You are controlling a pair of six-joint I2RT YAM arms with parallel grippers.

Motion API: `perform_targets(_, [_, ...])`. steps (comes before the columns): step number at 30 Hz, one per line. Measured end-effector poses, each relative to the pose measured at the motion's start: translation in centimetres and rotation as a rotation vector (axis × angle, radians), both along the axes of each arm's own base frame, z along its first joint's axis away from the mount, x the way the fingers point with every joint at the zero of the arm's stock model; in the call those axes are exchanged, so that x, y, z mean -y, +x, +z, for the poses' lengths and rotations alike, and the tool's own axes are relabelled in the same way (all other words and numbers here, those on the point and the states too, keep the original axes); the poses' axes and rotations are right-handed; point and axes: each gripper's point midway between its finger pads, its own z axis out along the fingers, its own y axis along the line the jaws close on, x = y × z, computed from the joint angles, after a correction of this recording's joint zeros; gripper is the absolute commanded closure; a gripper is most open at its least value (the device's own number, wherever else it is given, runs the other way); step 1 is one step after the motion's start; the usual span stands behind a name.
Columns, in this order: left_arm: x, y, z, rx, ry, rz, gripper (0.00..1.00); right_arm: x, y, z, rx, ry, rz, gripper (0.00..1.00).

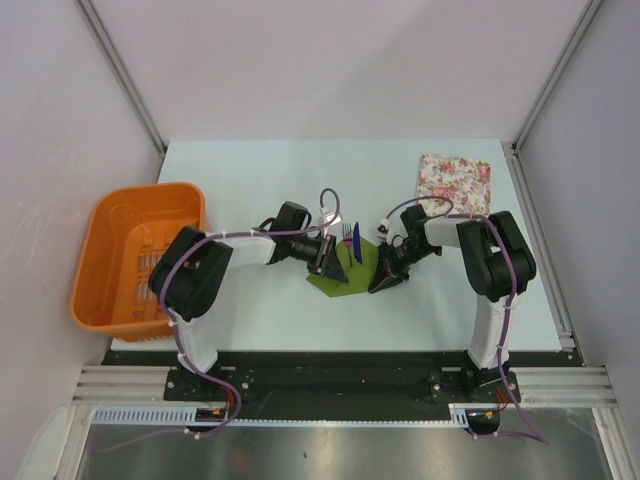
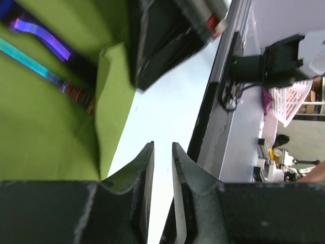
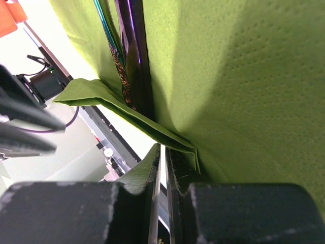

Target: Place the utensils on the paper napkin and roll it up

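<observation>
Right gripper pinching folded paper napkin edge | left gripper slightly parted beside it | utensils atop

My top camera sits high above and behind the arm bases, looking steeply down from far off at the whole pale rectangular table, with the bases at 6 o'clock. My left wrist camera hangs very close over the olive-green thin paper napkin, with the table's near edge and the room beyond at 3 o'clock; the right wrist camera is closer still. All three share that napkin and the cutlery pieces with dark blue-purple handles on it.
</observation>
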Motion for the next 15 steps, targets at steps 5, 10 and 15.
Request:
perform_targets(5, [2.7,1.9,1.1,0.049,-0.041,0.02,0.74,0.0,0.0,0.0,-0.001,0.0,0.0,0.87])
perform_targets(10, [4.1,4.0,0.2,0.04,-0.056,0.062,0.75,0.0,0.0,0.0,-0.001,0.0,0.0,0.87])
perform_targets(15, [4.4,4.4,-1.8,-0.023,-0.046,0.09,0.76,-0.1,0.0,0.0,0.001,0.002,0.001,0.87])
